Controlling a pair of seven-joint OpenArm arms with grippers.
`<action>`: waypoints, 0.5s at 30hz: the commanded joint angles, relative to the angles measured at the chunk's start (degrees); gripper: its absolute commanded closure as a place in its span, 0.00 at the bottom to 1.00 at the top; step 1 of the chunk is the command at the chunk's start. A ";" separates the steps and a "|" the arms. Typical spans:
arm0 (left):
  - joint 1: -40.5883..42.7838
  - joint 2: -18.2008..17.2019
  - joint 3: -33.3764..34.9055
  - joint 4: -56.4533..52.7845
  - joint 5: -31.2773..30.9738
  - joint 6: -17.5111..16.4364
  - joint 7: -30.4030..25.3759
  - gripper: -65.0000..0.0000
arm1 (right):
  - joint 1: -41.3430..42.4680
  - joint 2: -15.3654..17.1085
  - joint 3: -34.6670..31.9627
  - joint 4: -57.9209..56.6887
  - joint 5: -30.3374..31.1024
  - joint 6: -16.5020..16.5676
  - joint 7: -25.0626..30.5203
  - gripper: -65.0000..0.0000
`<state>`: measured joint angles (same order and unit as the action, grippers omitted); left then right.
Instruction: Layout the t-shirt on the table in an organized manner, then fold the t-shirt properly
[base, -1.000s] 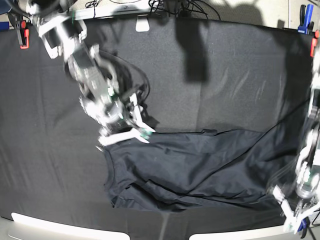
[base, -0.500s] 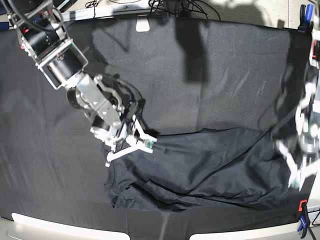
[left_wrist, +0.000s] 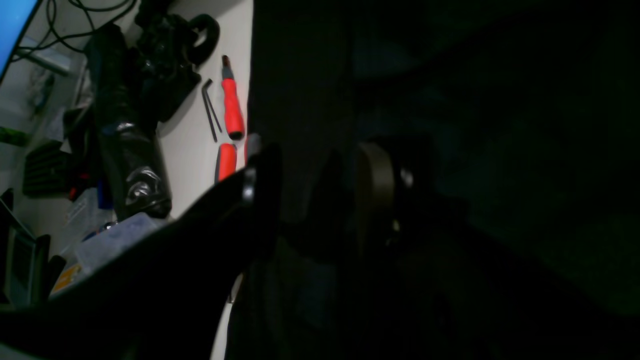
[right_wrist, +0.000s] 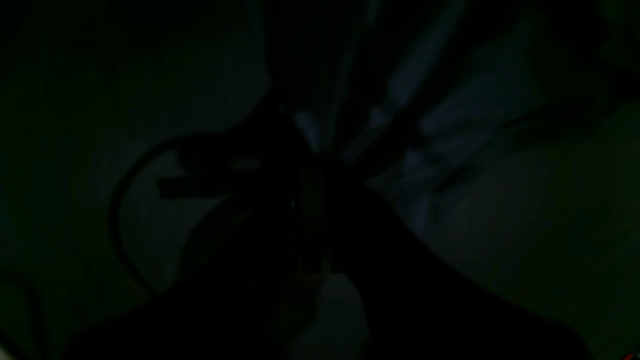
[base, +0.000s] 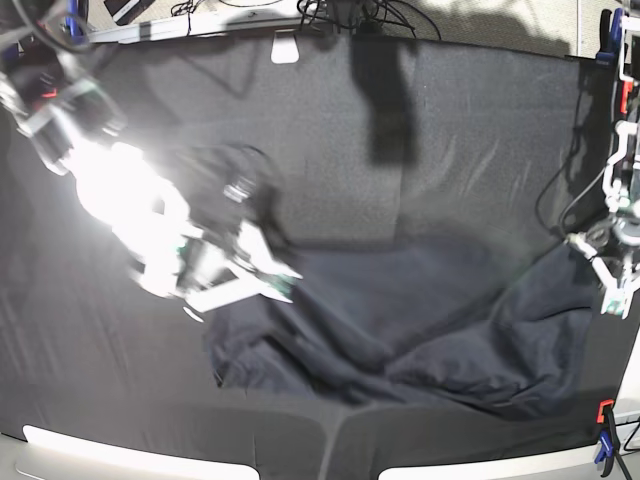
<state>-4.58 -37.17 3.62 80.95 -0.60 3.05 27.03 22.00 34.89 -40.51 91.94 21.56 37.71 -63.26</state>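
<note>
While the t-shirt (base: 400, 340) sprawls crumpled, right hand (base: 262, 285) pinches its corner.

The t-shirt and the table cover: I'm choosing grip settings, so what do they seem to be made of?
The t-shirt looks like soft, thin matte knit, probably cotton: it slumps into loose rounded folds. The table is covered in black matte cloth, seemingly a stiffer weave: it lies nearly flat with fine straight creases. Neither shows any sheen, though the fibre cannot be told.

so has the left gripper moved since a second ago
Yes. In the base view the left gripper has climbed from the near right corner, close to the orange and blue clamp, to partway up the black cloth table's right edge.
</note>
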 joint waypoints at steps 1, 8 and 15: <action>-1.14 -1.25 -0.68 0.92 0.57 1.07 -1.36 0.67 | 0.98 2.01 0.87 1.51 1.29 2.08 -2.01 1.00; -1.14 -0.68 -0.68 0.92 0.57 1.07 -1.33 0.67 | 0.85 7.82 4.31 3.28 8.04 2.29 0.55 1.00; -1.11 0.26 -0.68 0.92 0.55 1.07 0.61 0.67 | 1.99 -2.45 18.08 -4.00 0.55 0.22 19.58 1.00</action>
<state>-4.69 -35.88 3.64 80.95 -0.64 3.05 28.80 22.50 31.48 -22.85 87.00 21.89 38.44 -44.31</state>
